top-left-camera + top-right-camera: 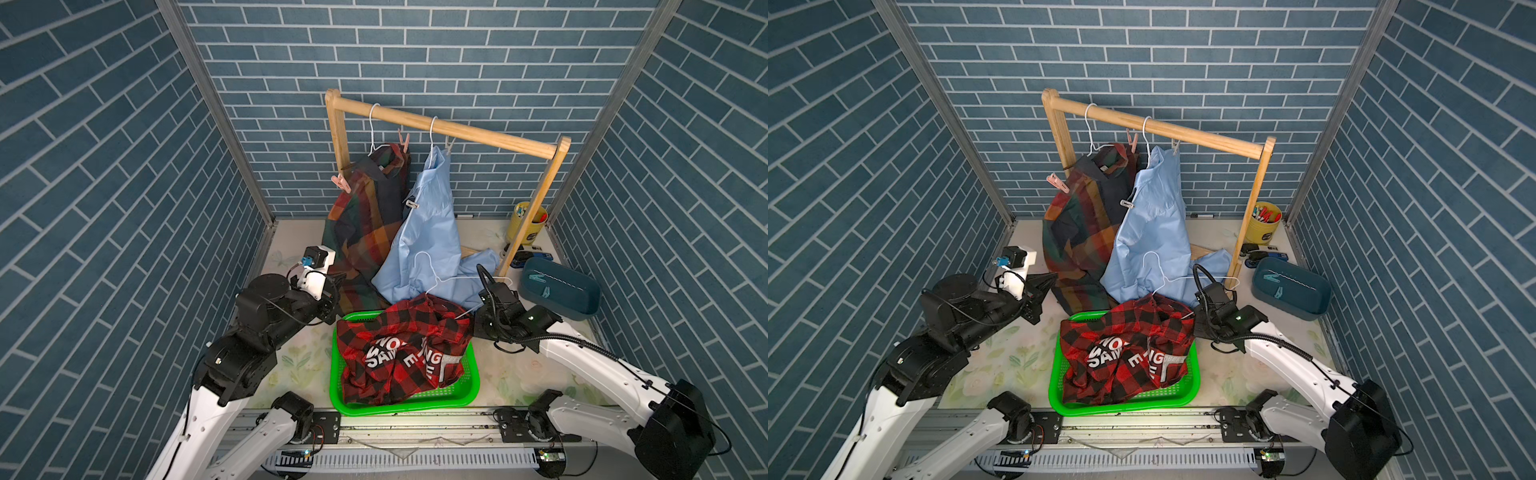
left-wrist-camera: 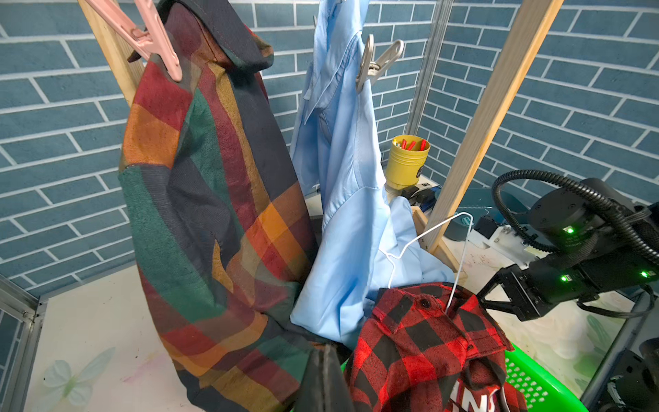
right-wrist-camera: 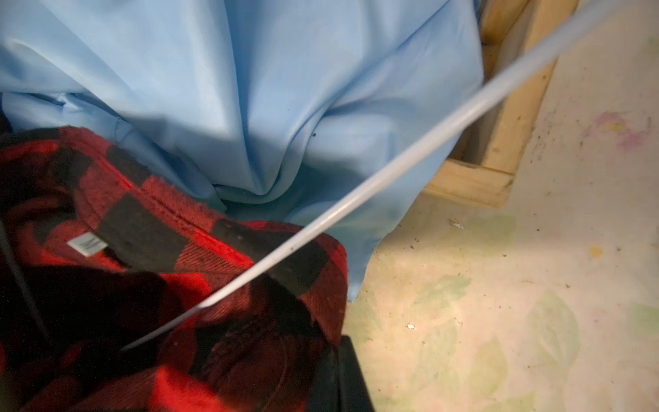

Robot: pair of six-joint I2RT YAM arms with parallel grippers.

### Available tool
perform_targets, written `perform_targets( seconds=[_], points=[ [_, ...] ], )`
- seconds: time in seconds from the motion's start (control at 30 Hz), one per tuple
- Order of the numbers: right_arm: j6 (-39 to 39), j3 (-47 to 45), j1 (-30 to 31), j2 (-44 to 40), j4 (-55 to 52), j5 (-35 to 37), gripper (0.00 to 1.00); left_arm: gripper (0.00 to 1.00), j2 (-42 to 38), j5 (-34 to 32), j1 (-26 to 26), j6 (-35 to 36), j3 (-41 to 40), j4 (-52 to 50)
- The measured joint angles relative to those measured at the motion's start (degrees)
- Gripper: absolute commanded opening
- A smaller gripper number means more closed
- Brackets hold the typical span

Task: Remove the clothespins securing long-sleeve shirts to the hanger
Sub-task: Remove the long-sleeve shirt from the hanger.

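Pink on dark plaid: spotted pink plastic clothespins (image 1: 341, 183) clamped to the hanging navy-green-orange plaid long-sleeve shirt (image 1: 357, 232), pale grey clothespins (image 1: 411, 203) on the shiny light-blue shirt (image 1: 428, 224). Found the red-and-black check shirt (image 1: 399, 357) slumped in the green plastic basket (image 1: 415, 404), white wire hanger (image 3: 356, 199) poking out. Read left jaws and right jaws as closed, nothing gripped, the left high, the right low beside the basket. Feared snagging that loose hanger on rising, dragging blue cloth, rocking the wooden rack (image 1: 478, 134).

Red-black check shirt (image 1: 386, 328): white letter fragments "WO", "SAM", "NG", "E"; rest folded away.
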Motion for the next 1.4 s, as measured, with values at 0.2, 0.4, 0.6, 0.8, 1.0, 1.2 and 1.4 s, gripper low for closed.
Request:
perform_targets(
  seconds=[0.2, 0.4, 0.6, 0.8, 1.0, 1.2, 1.4],
  points=[
    [-0.02, 0.0, 0.59, -0.68, 0.15, -0.24, 0.0, 0.1, 3.3, 4.31, 0.04, 0.5, 0.0, -0.31],
    [-0.02, -0.07, 0.98, -1.05, 0.76, -0.52, 0.0, 0.33, 10.38, 9.07, -4.48, 2.38, -0.83, 1.31],
    [-0.02, -0.09, 1.18, -1.07, 0.92, -0.52, 0.0, 0.5, 29.18, 11.74, -15.93, 4.85, 2.58, 5.7],
    [-0.02, -0.09, 1.4, -2.27, 0.9, -0.46, 0.0, 0.56, 45.62, 15.43, -15.93, 2.99, 7.98, 10.51],
    [-0.02, -0.11, 1.62, -4.0, 0.87, -0.48, 0.0, 0.58, 54.49, 17.31, -15.23, 2.16, 13.49, 13.62],
    [-0.02, -0.35, 1.88, -4.96, 0.85, -0.48, 0.0, 0.59, 59.23, 16.52, -13.75, 2.67, 16.0, 13.86],
    [-0.02, -0.42, 1.92, -5.46, 0.85, -0.48, 0.0, 0.57, 61.35, 15.69, -12.92, 3.43, 17.31, 13.66]
  ],
)
